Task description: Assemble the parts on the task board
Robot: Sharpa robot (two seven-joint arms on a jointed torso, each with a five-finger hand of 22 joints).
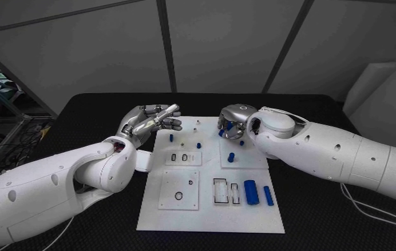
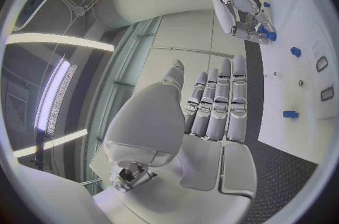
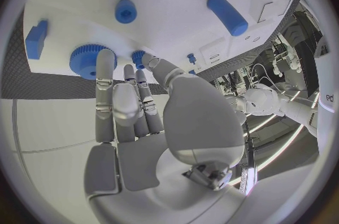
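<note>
The white rectangular task board (image 1: 210, 211) lies in the middle of the black table (image 1: 321, 216), and the small blue parts are spread over it. Near its front right part two blue cylinders (image 1: 250, 192) lie side by side, just beside two empty rectangular slots (image 1: 220, 191). Two short blue pegs lie on the raised white plate at the right side of the board. Two small blue pins (image 1: 199, 146) stand upright near the middle of the board, toward its far end.

The left hand (image 1: 153, 120) hovers at the far left corner of the board, partly over the black table. In the left wrist view its fingers (image 2: 219, 102) are stretched out straight, close together, and nothing is between them; the hand holds nothing.

The right hand (image 1: 233, 122) is lowered over the far right part of the board. In the right wrist view its fingers (image 3: 130, 102) point down to the board, close to a blue toothed gear (image 3: 88, 61) which lies flat there. A blue part shows at the fingertips in the head view and also in the left wrist view, where the right hand (image 2: 243, 18) is seen from the other side. It seems that the fingers pinch this small blue piece (image 2: 267, 33), but the view is poor, so one cannot tell for sure if the hand really has hold of it.
</note>
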